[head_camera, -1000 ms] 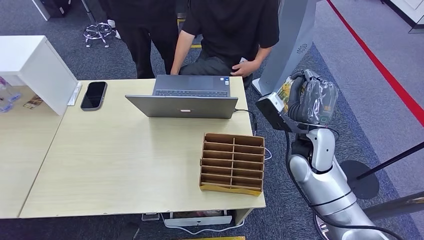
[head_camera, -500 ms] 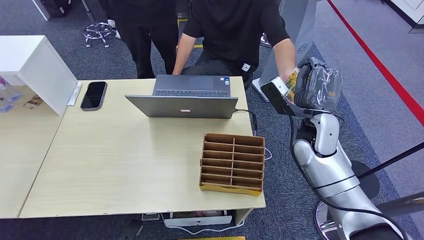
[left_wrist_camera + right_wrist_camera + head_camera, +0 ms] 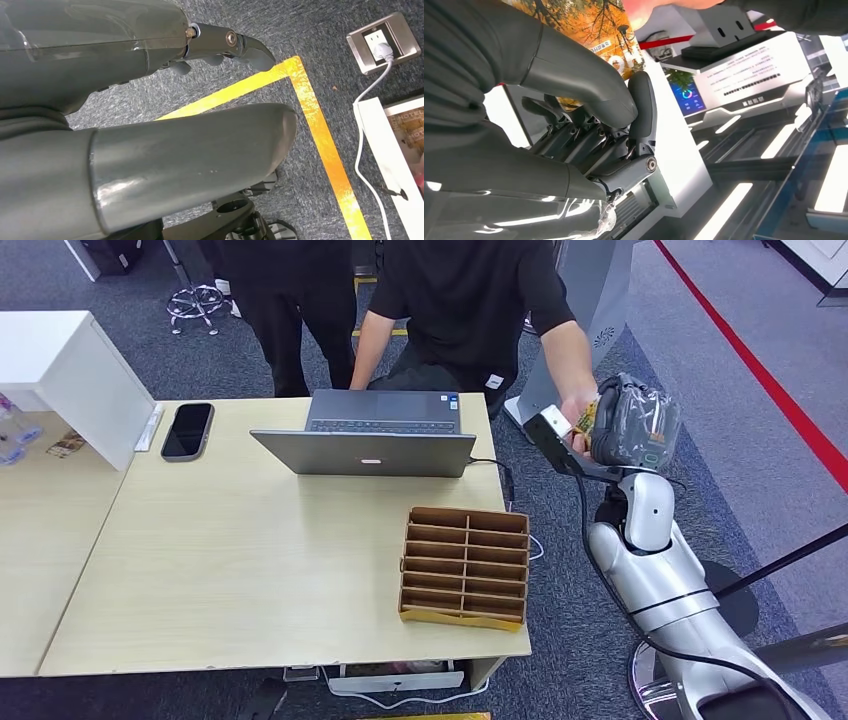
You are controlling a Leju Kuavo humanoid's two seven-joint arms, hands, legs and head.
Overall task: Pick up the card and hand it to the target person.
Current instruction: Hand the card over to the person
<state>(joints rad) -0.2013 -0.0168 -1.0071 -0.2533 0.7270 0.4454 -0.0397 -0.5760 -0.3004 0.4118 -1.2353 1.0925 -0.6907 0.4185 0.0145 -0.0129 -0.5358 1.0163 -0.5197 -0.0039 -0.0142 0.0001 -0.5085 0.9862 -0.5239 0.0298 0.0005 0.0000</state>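
Right hand (image 3: pixel 628 425) clamped on card (image 3: pixel 588 416), person's hand (image 3: pixel 576 412) touching

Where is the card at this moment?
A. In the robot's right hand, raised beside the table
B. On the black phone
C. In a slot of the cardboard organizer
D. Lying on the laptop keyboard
A: the right hand holds the card up, where a person's hand meets it.

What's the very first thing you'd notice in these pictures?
The robot's right hand, raised beside the table's far right corner, holds an orange card that a person's hand is reaching for. On the table sit an open laptop at the far edge and a brown cardboard divider tray near the front right corner.
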